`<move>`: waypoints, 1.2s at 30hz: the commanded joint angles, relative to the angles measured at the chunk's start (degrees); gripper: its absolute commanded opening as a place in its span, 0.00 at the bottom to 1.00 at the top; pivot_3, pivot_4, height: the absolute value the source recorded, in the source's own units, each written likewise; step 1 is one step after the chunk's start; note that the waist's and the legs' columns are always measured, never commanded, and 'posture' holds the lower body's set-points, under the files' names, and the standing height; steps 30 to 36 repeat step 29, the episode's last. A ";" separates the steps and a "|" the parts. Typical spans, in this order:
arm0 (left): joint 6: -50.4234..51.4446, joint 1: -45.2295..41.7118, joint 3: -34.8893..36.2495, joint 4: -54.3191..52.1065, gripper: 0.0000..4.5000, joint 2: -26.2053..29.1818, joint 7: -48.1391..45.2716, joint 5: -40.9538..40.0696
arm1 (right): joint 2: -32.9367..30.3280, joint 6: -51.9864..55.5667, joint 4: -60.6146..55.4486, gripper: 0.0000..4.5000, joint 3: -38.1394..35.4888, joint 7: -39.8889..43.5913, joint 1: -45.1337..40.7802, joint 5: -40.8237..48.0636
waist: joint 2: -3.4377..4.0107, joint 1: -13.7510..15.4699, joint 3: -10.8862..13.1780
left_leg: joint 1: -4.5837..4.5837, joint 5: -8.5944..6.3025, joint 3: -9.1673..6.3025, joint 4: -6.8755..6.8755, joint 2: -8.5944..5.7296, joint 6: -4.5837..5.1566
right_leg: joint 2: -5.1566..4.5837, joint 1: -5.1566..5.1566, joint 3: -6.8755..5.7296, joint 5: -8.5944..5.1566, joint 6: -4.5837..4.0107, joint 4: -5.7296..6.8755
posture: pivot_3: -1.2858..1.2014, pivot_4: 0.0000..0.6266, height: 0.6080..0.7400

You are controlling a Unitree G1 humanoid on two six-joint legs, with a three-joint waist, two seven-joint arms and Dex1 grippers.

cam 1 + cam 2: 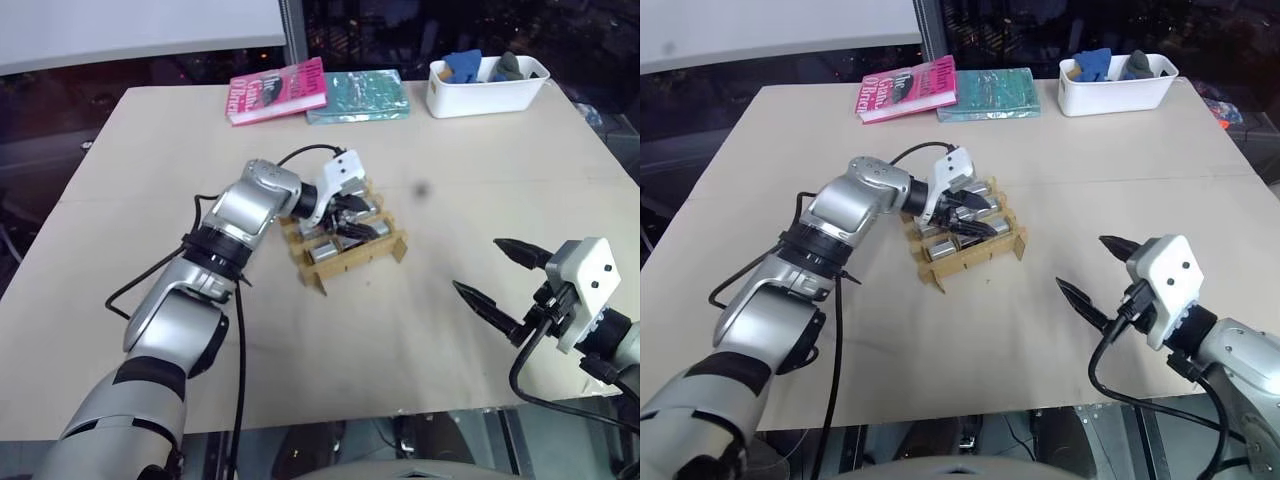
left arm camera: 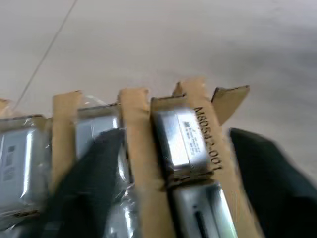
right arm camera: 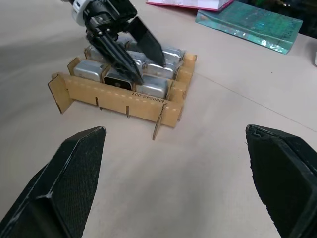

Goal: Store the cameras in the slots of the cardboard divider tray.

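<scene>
The left gripper (image 3: 130, 55) stands spread and empty over the cameras (image 3: 151, 87) seated in the cardboard divider tray (image 3: 115, 98) mid-table; lift straight up, clearing the strips, while the right gripper (image 1: 505, 280) waits wide, empty

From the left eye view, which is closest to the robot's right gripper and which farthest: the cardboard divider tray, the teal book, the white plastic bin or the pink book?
Measured from the right gripper:
1. Tan cardboard divider tray, mid-table to its left, nearest.
2. White plastic bin, at the far edge.
3. Teal book, at the far edge, left of the bin; the order of these two is a close call.
4. Pink book, leftmost, farthest.
</scene>
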 commanded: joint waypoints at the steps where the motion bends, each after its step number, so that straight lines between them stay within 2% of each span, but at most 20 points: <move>1: 1.90 0.39 3.87 -4.64 0.99 0.69 0.56 -0.30 | -1.07 -1.76 -1.08 1.00 -0.50 -0.55 -0.11 0.71 | 0.00 -0.05 0.00 | -0.01 0.00 0.00 0.02 0.00 0.00 | 0.00 0.00 0.00 0.00 0.00 0.00 | 0.52 0.24 1.00; 5: 3.23 2.59 9.19 -9.76 0.99 0.89 2.31 -2.70 | -1.68 -2.65 0.12 1.00 1.29 -0.26 -0.77 0.31 | 0.00 -0.01 0.00 | -0.02 0.01 0.00 0.04 0.02 -0.02 | 0.00 0.00 0.01 0.00 0.00 0.00 | 0.52 0.24 1.00; 9: 1.82 9.83 22.56 -19.00 0.99 -1.53 10.00 -9.40 | -1.71 -4.16 0.95 1.00 3.14 -0.24 -0.70 -0.37 | 0.01 -0.16 0.00 | -0.02 0.04 0.01 0.06 0.08 -0.07 | -0.12 -0.01 0.06 0.00 0.00 -0.01 | 0.52 0.24 1.00; 12: 3.17 16.82 29.38 -26.55 0.99 -1.05 14.14 -12.50 | -1.79 -5.32 1.99 1.00 4.12 0.06 -0.68 -0.80 | 0.01 -0.24 -0.01 | 0.00 0.03 -0.02 0.08 0.09 -0.08 | -0.25 -0.01 0.06 0.01 0.00 0.00 | 0.52 0.24 1.00; 15: 9.19 26.31 39.48 -35.70 0.99 0.50 16.87 -20.75 | -2.53 -5.83 4.85 1.00 4.16 2.04 -1.63 0.57 | 0.02 -0.55 -0.01 | 0.04 0.03 0.01 0.07 0.08 -0.09 | -0.26 0.00 0.09 0.01 0.00 0.01 | 0.52 0.24 1.00; 18: 9.44 38.16 46.44 -44.00 0.99 2.17 21.06 -21.75 | -4.05 -6.66 8.34 1.00 2.49 5.49 -1.21 2.13 | 0.02 -0.67 -0.01 | 0.09 0.03 -0.03 0.06 0.07 -0.09 | -0.33 0.04 0.08 0.01 0.00 0.00 | 0.52 0.24 1.00; 20: 7.32 46.67 50.66 -48.75 0.99 2.98 20.49 -22.52 | -5.50 -8.26 11.13 1.00 0.76 7.87 -0.07 1.25 | 0.02 -0.52 -0.02 | 0.11 0.02 -0.04 0.06 0.07 -0.09 | -0.36 0.07 0.07 0.01 0.00 -0.05 | 0.52 0.24 1.00; 25: 4.60 63.82 57.45 -53.28 0.99 4.46 19.20 -23.06 | -8.38 -11.66 17.50 1.00 -5.16 12.81 4.66 -0.46 | -0.03 0.87 -0.05 | 0.18 -0.02 -0.10 0.04 0.04 -0.03 | -0.50 0.21 -0.05 0.01 -0.01 -0.11 | 0.52 0.24 1.00; 27: 3.76 67.58 59.07 -53.87 0.99 4.10 19.91 -23.22 | -9.58 -12.73 19.39 1.00 -6.97 14.81 6.32 -1.13 | 0.01 1.00 -0.08 | 0.20 -0.10 -0.11 0.05 0.04 0.09 | -0.52 0.24 -0.06 0.00 -0.02 -0.14 | 0.52 0.24 1.00; 36: 2.79 69.43 59.33 -53.96 0.99 3.45 21.08 -23.49 | -10.54 -13.36 20.73 1.00 -7.49 16.05 6.69 -1.11 | 0.00 1.03 -0.09 | 0.24 -0.16 -0.09 0.04 0.04 0.19 | -0.56 0.29 -0.06 0.00 -0.03 -0.16 | 0.52 0.24 1.00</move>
